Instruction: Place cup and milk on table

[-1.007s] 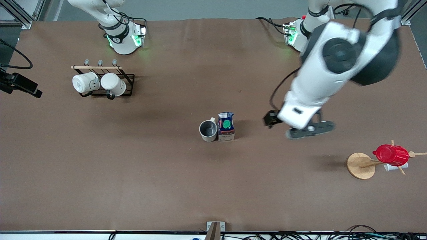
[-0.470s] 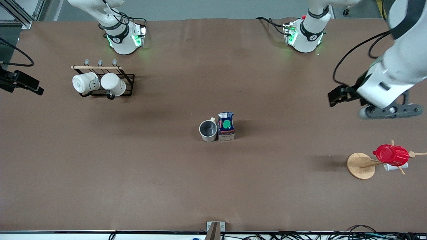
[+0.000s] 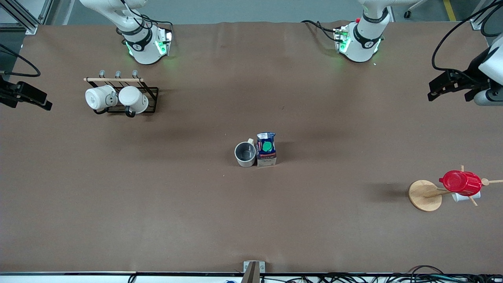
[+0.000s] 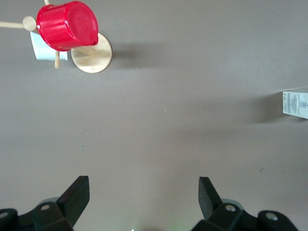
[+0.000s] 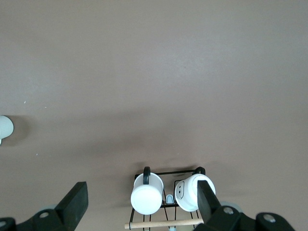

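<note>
The cup [image 3: 245, 154], a cream mug with a grey inside, stands upright on the brown table [image 3: 251, 220] near its middle. The milk [image 3: 267, 149], a blue and white carton with a green cap, stands touching it on the side toward the left arm's end. An edge of the milk shows in the left wrist view [image 4: 295, 104]. My left gripper [image 3: 487, 95] is open and empty, high over the left arm's end of the table; its spread shows in the left wrist view [image 4: 143, 197]. My right gripper [image 5: 142, 204] is open and empty, high over the mug rack.
A black wire rack [image 3: 151, 94] holds two white mugs [image 3: 100, 97] [image 3: 133, 99] toward the right arm's end. A wooden stand [image 3: 424, 195] bearing a red cup [image 3: 460, 182] stands near the left arm's end, also in the left wrist view [image 4: 67, 25].
My left gripper has drawn away from beside the milk, rising toward the left arm's end of the table. The cup and milk have not moved. The right arm has stayed still.
</note>
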Robot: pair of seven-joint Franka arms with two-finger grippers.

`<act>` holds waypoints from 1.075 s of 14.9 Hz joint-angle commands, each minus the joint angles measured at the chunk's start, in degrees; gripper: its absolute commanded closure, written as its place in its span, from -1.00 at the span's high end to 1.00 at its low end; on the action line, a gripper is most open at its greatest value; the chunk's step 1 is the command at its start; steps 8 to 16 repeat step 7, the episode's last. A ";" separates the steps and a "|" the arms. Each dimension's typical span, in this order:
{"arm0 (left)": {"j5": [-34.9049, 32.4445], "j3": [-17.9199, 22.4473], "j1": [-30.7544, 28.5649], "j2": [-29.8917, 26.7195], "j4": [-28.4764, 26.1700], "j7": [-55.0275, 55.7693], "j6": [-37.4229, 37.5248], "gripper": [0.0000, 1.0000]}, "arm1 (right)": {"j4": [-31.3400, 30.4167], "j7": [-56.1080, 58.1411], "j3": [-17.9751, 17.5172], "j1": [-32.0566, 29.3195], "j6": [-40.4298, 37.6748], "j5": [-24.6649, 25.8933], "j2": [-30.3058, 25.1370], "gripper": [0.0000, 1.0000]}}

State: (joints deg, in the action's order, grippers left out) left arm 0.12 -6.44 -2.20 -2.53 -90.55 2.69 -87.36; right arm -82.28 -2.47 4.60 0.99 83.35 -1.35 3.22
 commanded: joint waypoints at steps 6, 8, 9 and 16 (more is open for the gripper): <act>1.47 -2.53 0.10 -2.83 -0.33 6.80 0.61 1.00 | -0.43 0.80 0.06 -0.29 -0.56 -0.14 -0.76 1.00; 1.38 -2.53 -0.08 -2.83 -0.33 6.71 0.96 1.00 | -0.43 0.80 0.06 -0.29 -0.56 -0.14 -0.76 1.00; 1.38 -2.53 -0.08 -2.83 -0.33 6.71 0.96 1.00 | -0.43 0.80 0.06 -0.29 -0.56 -0.14 -0.76 1.00; 1.38 -2.53 -0.08 -2.83 -0.33 6.71 0.96 1.00 | -0.43 0.80 0.06 -0.29 -0.56 -0.14 -0.76 1.00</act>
